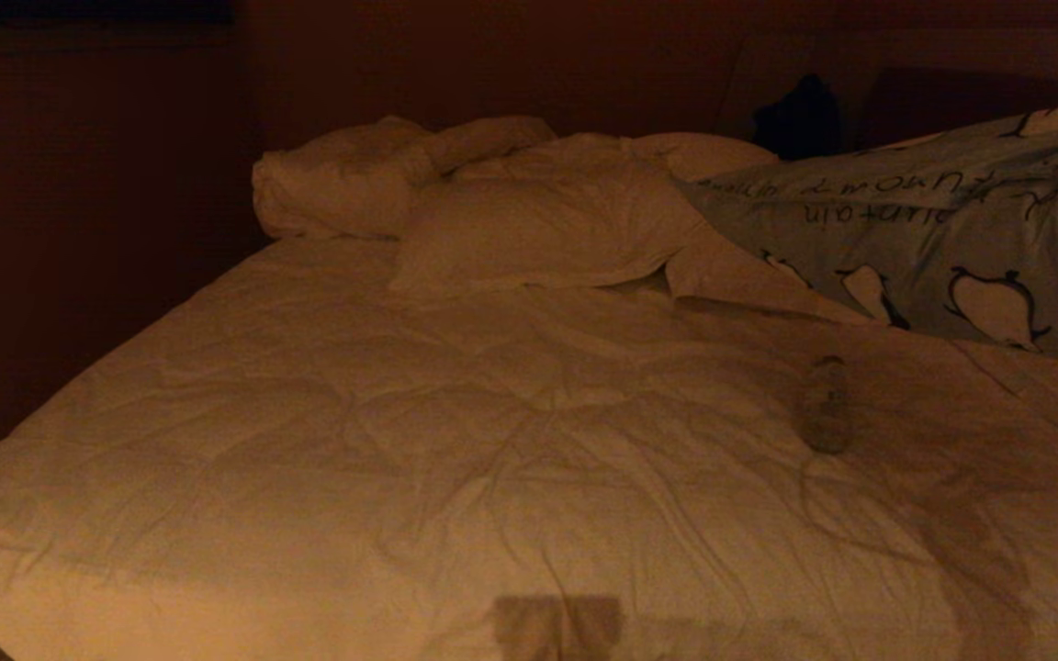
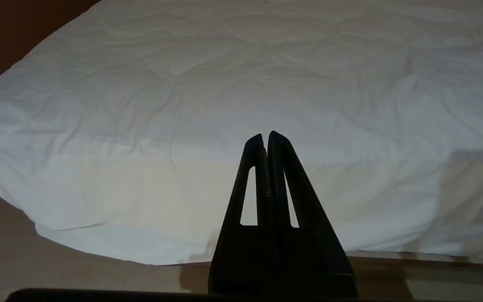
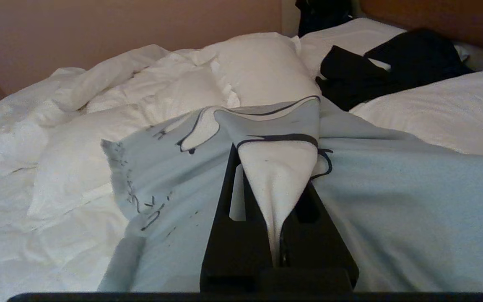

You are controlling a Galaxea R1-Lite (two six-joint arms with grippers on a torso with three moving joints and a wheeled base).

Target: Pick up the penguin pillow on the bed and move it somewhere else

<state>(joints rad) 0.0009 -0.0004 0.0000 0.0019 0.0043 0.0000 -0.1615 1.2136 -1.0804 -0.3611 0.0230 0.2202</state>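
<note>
My right claw (image 3: 277, 218) was clamped tight on a bunched fold of the penguin pillow (image 3: 392, 201), the cloth pinched into a narrow wedge between the fingers so the slack cover would not slide out. I had taken it by the fabric and not by the stuffing, I judge, because the pillow is too wide and soft to span. In the head view the penguin pillow (image 1: 951, 239) sat at the right side of the bed (image 1: 455, 431), its near part on the duvet and the rest tilted up toward the right edge of the picture, which fits a lift by one corner. Its far corner lay just beside the plain white pillows (image 1: 529, 229) heaped at the head of the bed. A faint oval patch showed on the duvet near the pillow's lower edge. Dark clothing (image 3: 388, 67) lay beyond, on the far bedding. My left claw (image 2: 266, 140) was fully closed on nothing, parked at the foot of the bed, out of the way
</note>
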